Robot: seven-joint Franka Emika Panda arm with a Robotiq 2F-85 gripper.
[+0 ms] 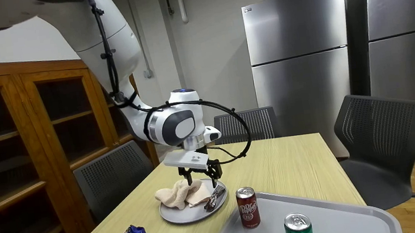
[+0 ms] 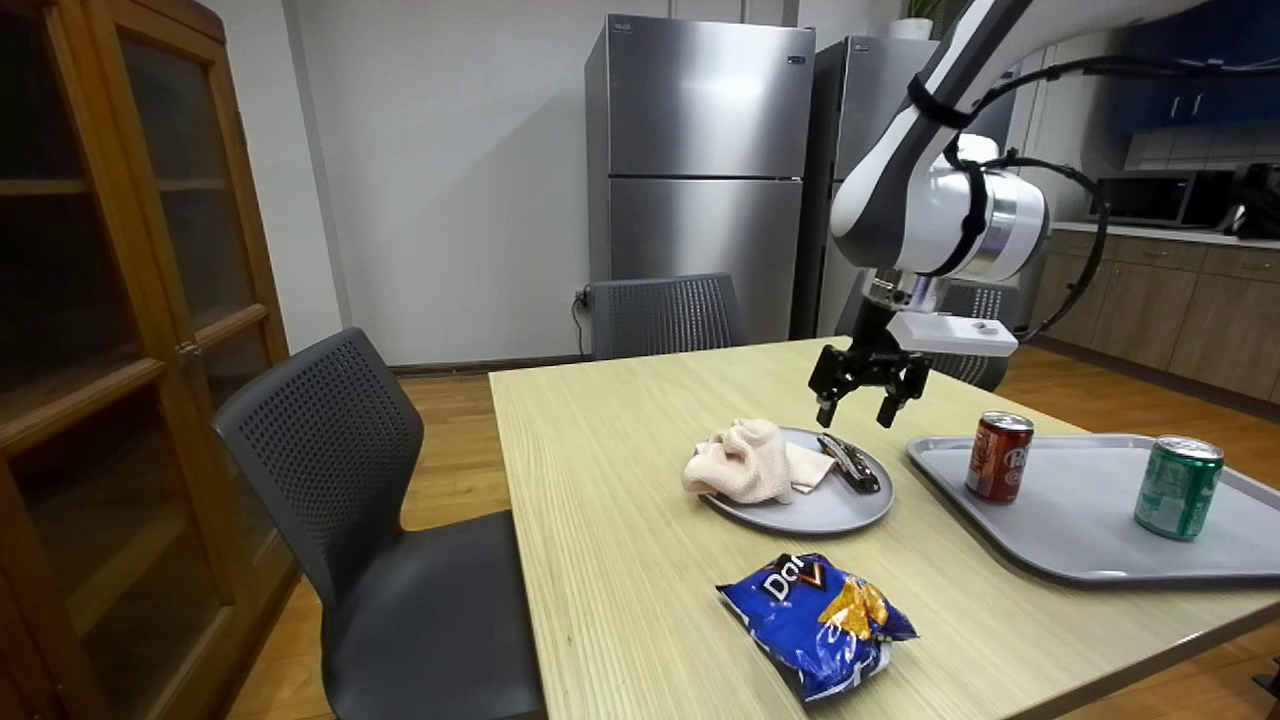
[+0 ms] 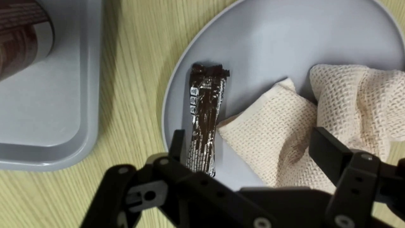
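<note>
Tabletop (image 2: 620, 480): pale, wood-grained, straight-edged, seen in both exterior views.
Tray (image 2: 1080, 520): grey, round-cornered, raised at the rim, laid flat on the tabletop.
Dr Pepper can (image 1: 248, 207): red, stood upright on the tray, near the edge facing the plate (image 3: 272, 41).
Sprite can (image 2: 1180, 488): green, stood upright on the tray, apart from the Dr Pepper can.
Plate: grey, round, set just beside the tray.
Wrapped bar (image 3: 205, 117): dark brown, glossy, laid on the plate near the rim closest to the tray.
Cloth (image 2: 745, 462): cream, open-textured, bunched on the plate and draped over its rim; one flat corner is seen right by the wrapped bar.
Gripper (image 2: 857, 412): black, pointed downward, spread wide, nothing held; in the wrist view one jaw is seen close by the wrapped bar, the other in front of the cloth.
Snack bag (image 2: 815, 625): blue, crumpled, lettered "Dor", laid on the tabletop apart from the plate.
Chairs (image 1: 115, 180): dark, perforated-backed, placed around the tabletop.
Refrigerators (image 1: 297, 40): two, stainless, stood by the pale wall (image 2: 460, 180).
Cabinet (image 1: 31, 115): brown wood, glass-fronted.
Floor (image 2: 450, 440): wooden planks.
Cupboards (image 2: 1180, 300): light wood, a microwave (image 2: 1140, 198) set above.
</note>
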